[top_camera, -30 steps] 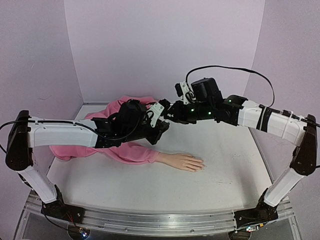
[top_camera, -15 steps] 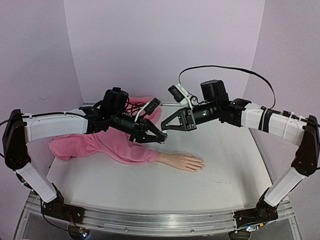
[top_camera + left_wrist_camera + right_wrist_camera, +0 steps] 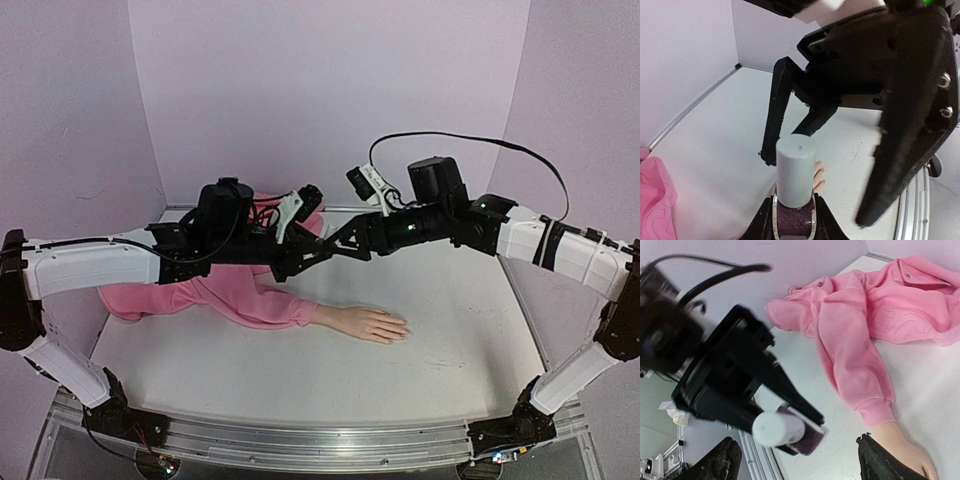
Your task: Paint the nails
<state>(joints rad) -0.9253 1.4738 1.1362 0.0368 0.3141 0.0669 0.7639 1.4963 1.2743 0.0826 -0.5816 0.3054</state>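
Holding: the left gripper (image 3: 792, 229) is clamped on the dark glass of the polish bottle (image 3: 791, 216), with its pale cap (image 3: 796, 167) standing upright and on.
Right gripper (image 3: 799, 460): fingers are spread wide and released. They sit either side of the cap, just beside it, and no contact shows.
Meeting point: both grippers come nose to nose above the counter's middle, toward the far edge.
Nails (image 3: 402, 328): they're at the tips of the mannequin hand (image 3: 368, 323), which lies flat at mid-counter with its fingers pointing to the right edge. They're too small to tell the colour.
In the way: from the left wrist, the cap hides most of the mannequin hand, and only its fingertips peek out behind it.
Around: a pink hoodie (image 3: 225, 290) is heaped toward the far-left corner, its sleeve (image 3: 860, 375) running in to the wrist. A black cable (image 3: 460, 138) loops over the right arm.
Writing: the bottle's glass is blurred, and I can't read anything on it.
Room: bare white counter (image 3: 300, 385) runs along the near edge and out to the right edge. Lilac walls close off the far, left and right edges.
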